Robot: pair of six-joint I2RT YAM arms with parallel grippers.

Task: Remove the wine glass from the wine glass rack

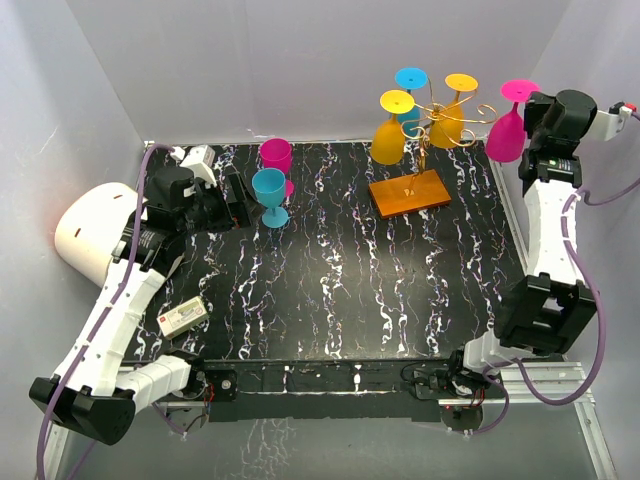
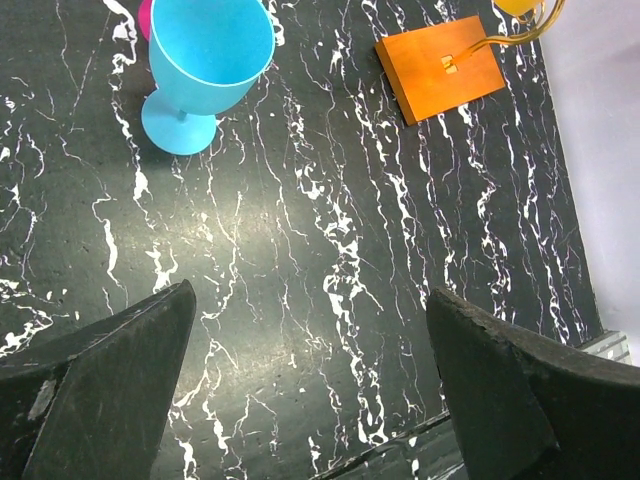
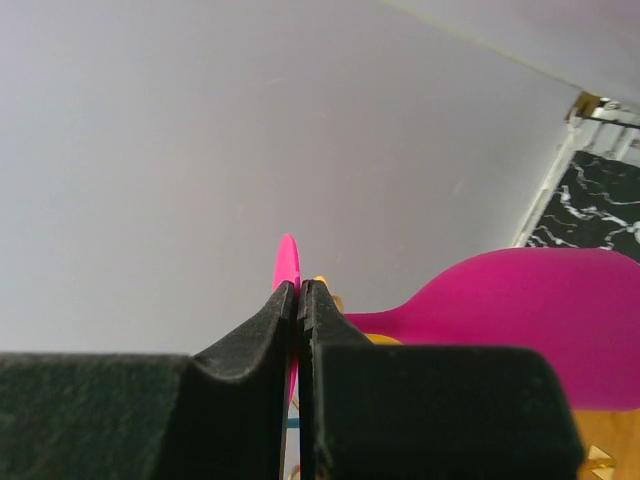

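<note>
The right claw (image 3: 298, 287) is pinching shut on the stem of the pink glass (image 1: 506, 135), holding it upside down in the air just beside the rightmost curl of the rack (image 1: 440, 112); I cannot tell whether the two are touching. The rack is standing on its orange base (image 1: 410, 192) at the far right of the worktop (image 1: 350, 290), with a yellow glass (image 1: 388, 138) hanging among others on it. The left claw (image 2: 310, 390) is hovering wide open over the worktop, near an upright blue glass (image 2: 205, 60).
</note>
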